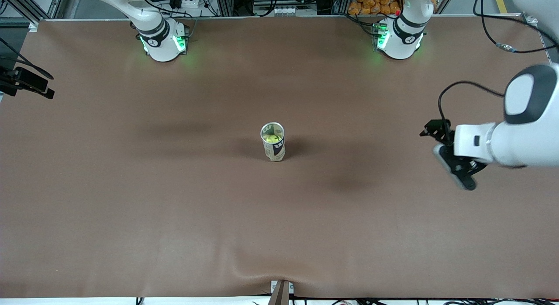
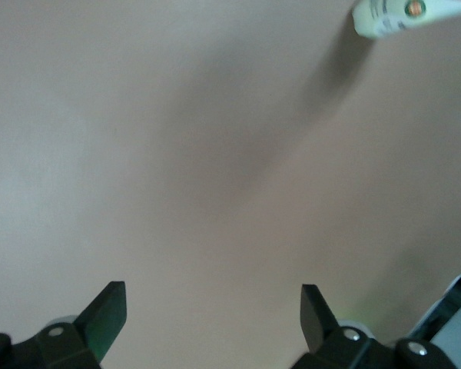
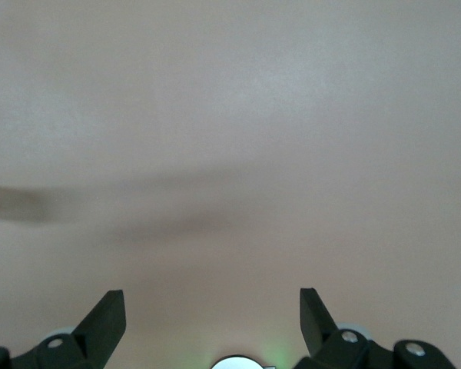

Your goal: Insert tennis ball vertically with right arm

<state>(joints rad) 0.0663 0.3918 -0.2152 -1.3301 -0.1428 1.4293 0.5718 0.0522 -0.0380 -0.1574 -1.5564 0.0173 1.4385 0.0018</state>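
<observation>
Front view: tennis ball [image 1: 273,139] sits inside the upright can [image 1: 274,148] mid-table. Left gripper [image 1: 452,158] hangs over the table's left-arm end. Left wrist view: fingers [image 2: 107,314] spread wide, nothing held. Right wrist view: right gripper [image 3: 213,321] wide open, empty, over bare table. The ball's probably light, fuzzy and springy, so I'd pinch it across the middle.

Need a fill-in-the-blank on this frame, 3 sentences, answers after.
1. The tennis ball sits inside the open ___, which stands upright mid-table.
2. The left end effector hangs over bare table toward the left arm's end, its fingers ___.
3. The right end effector holds ___; its fingers stand open over bare table.

Answers: can; open; nothing
</observation>
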